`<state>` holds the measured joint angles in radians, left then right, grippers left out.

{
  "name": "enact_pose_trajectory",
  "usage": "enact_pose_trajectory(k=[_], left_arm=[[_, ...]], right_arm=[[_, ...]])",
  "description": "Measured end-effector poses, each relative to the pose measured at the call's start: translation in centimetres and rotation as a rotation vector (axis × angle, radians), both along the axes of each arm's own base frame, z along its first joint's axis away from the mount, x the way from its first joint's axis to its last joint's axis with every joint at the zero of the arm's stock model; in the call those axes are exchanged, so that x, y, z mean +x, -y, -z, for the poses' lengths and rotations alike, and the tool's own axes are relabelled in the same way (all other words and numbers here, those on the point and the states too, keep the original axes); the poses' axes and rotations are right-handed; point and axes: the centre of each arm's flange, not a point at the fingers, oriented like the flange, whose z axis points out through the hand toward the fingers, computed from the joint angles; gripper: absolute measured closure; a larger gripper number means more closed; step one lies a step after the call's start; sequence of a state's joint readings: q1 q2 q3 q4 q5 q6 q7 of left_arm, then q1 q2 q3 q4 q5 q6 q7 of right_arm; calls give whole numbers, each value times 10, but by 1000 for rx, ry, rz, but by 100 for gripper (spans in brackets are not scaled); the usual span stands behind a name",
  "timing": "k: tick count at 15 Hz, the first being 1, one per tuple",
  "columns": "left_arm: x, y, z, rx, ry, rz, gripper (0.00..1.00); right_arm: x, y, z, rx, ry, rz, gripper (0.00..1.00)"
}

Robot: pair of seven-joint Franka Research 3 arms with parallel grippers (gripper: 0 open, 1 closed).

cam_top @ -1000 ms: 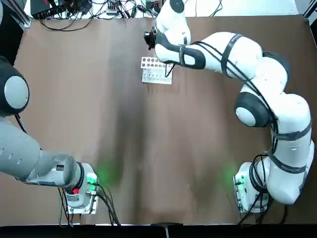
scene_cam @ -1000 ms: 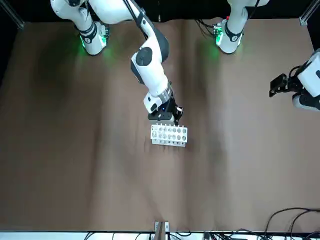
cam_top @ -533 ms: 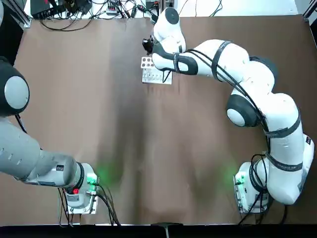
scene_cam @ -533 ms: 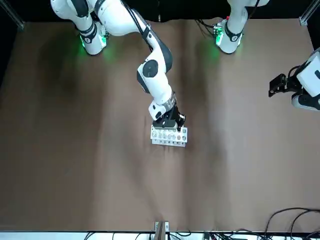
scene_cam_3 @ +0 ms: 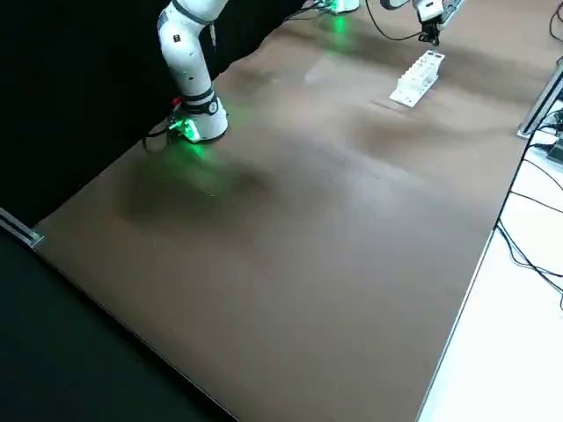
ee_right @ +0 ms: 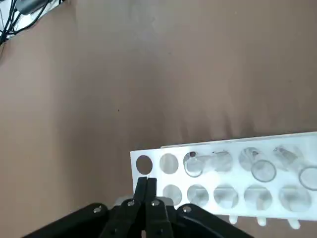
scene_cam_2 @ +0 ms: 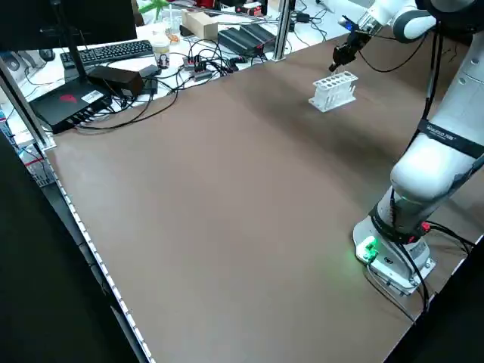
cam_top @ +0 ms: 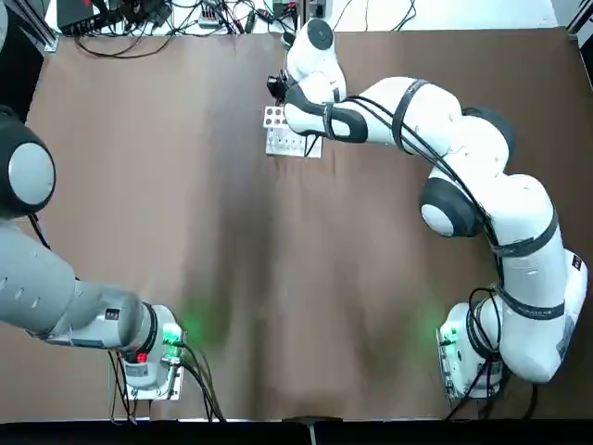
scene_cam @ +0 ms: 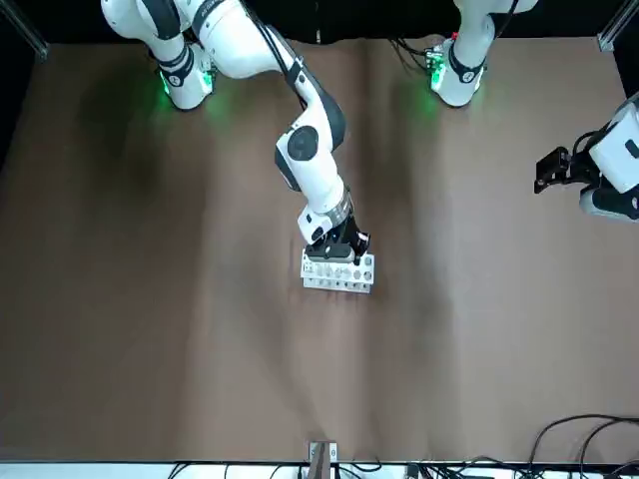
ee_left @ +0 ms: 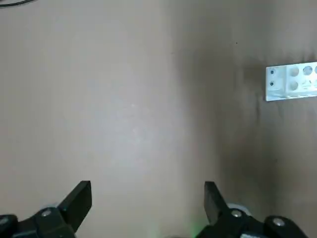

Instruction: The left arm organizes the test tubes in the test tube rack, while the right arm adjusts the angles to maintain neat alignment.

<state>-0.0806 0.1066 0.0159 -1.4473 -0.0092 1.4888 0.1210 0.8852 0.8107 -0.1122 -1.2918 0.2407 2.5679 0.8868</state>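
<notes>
Rack (ee_right: pixel 228 178), white, rectangular, two-tier, pierced by two rows of round holes, on the brown tabletop (cam_top: pixel 232 232). Clear, glassy tubes (ee_right: pixel 263 171) tilted in one row. Black right gripper (ee_right: pixel 146 180) clenched at the rack; black left gripper (ee_left: pixel 147 183) spread, well apart.

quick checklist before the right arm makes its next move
1. Rack standing on the table: ok, the rack sits upright on the table.
2. Tubes in the rack: ok, at least three tubes show in one row of holes.
3. Right tool at the rack: ok, the right tool is over the rack's end in its wrist view.
4. Right tool free for a pick: not ok, its fingers are together, so it likely needs opening first.
5. Left tool out of the way: ok, the left tool is open, off to the side of the rack.
6. Right tool touching the rack: cannot tell.
</notes>
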Motion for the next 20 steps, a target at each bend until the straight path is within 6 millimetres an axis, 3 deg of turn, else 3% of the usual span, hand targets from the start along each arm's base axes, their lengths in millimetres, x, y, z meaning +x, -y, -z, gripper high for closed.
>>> enact_pose_trajectory(k=[20], left_arm=[[0, 1, 0, 0, 0, 2, 0]], right_arm=[[7, 11, 10, -73, -5, -12, 99]])
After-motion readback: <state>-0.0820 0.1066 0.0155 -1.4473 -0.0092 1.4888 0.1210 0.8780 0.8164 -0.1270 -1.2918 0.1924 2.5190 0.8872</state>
